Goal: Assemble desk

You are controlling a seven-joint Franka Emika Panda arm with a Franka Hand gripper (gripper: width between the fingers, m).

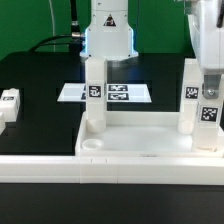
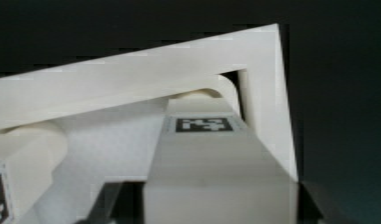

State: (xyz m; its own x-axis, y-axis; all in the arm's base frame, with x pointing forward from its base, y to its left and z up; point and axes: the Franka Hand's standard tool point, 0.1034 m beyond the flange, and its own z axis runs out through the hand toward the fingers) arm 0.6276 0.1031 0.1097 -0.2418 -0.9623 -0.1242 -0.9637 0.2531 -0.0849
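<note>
The white desk top lies upside down at the front of the table, its raised rim facing up. Two tagged legs stand upright in it, one at the exterior view's left and one at the right. My gripper comes down at the far right and is shut on a third leg, which stands upright at the top's right corner. In the wrist view this leg runs down between my dark fingers into the tray corner; my gripper clamps its upper end. The leg's foot is visible.
A loose tagged leg lies on the black table at the exterior view's left. The marker board lies flat behind the desk top, in front of the robot base. A round hole shows in the top's near left corner.
</note>
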